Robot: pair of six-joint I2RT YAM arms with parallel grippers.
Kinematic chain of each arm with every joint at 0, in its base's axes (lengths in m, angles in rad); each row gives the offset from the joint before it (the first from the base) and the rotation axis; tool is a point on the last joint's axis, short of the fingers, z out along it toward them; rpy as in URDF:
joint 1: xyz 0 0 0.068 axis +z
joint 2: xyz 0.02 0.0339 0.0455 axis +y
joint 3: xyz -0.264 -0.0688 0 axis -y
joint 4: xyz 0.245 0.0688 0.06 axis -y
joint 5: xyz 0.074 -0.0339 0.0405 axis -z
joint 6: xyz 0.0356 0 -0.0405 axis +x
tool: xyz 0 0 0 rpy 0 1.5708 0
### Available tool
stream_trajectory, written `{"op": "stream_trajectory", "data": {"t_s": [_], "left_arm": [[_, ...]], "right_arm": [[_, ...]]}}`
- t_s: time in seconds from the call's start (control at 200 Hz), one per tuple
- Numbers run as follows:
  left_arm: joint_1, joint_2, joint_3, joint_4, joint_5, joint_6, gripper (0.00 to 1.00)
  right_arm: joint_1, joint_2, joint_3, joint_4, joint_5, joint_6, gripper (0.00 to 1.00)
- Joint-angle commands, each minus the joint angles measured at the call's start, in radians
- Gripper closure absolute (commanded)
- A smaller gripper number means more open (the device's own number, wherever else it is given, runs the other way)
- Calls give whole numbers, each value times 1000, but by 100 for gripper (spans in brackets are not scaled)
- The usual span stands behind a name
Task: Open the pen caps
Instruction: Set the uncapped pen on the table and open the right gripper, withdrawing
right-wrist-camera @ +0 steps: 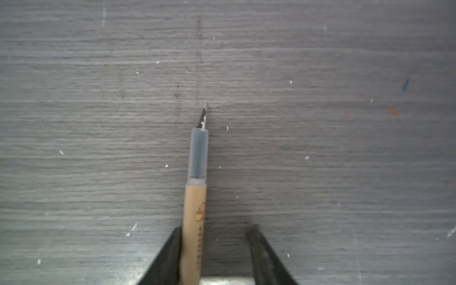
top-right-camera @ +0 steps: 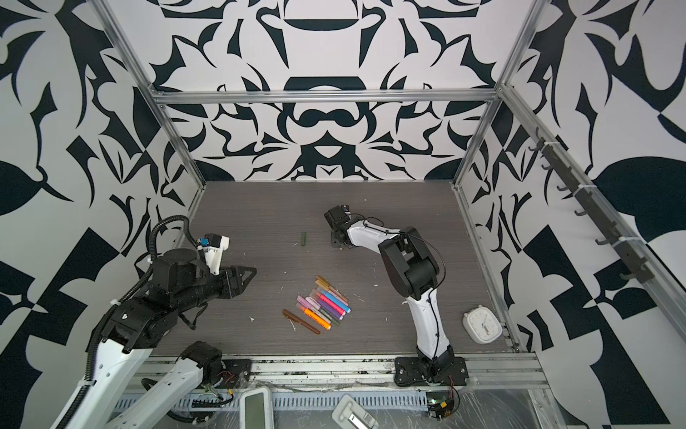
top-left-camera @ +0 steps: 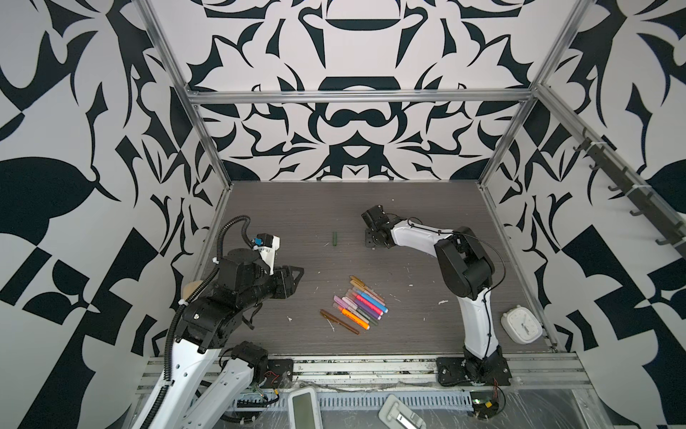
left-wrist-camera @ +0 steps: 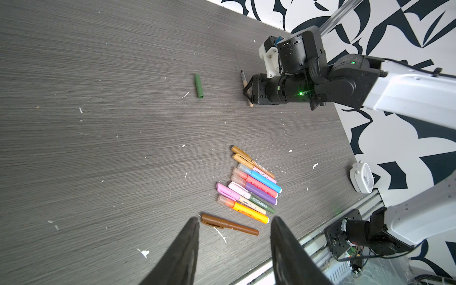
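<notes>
You had the right end effector (right-wrist-camera: 216,228) released astride the uncapped pen (right-wrist-camera: 196,197) on the desk (right-wrist-camera: 320,148), a green cap (left-wrist-camera: 198,86) lying well apart. Your left end effector (left-wrist-camera: 234,219) gaped empty; next, grasp a capped pen (left-wrist-camera: 243,228).

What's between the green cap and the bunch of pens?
Between green cap and pens: only bare table, in both top views.

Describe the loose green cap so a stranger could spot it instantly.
Start at the grey wood-grain table and look past the fanned cluster of colourful pens, toward the back wall. There, apart from the right gripper, lies a short dark green plastic tube. Unlike the caps in the cluster, it sits on no pen and touches nothing.
</notes>
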Motion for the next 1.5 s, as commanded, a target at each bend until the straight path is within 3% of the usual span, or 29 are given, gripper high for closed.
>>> {"op": "stream_trajectory", "data": {"t_s": [0.0,0.265,0.31,0.325,0.355,0.84,0.975,1.09,1.3,1.405,1.5], "left_arm": [[-2,3,-13,-11,-3,-4,50],[-1,6,-15,-11,-1,-4,50],[-1,3,-15,-10,0,-4,50],[-1,3,-15,-11,-1,-4,50],[-2,4,-15,-10,-2,-4,50],[-2,4,-15,-10,0,-4,50],[-2,-3,-15,-14,-7,-6,50],[-1,-15,-16,-12,-18,-8,50],[0,-22,-13,-13,-32,-8,50],[3,-30,-16,-9,-40,-8,50],[7,-26,-15,-10,-39,-8,50]], "right_arm": [[3,-35,-38,-24,-13,-16,48],[4,-34,-38,-11,-43,-32,46],[6,-34,-38,-7,-51,-40,40],[8,-34,-40,-5,-52,-43,34],[9,-34,-40,0,-52,-46,32],[20,-79,-93,52,-52,-62,35],[87,-268,-276,220,-44,-144,36],[124,-457,-361,131,-52,-122,42],[163,-890,-590,11,-253,-43,48],[164,-1012,-707,-7,-417,-36,53],[164,-1060,-783,-34,-472,-1,54]]}}
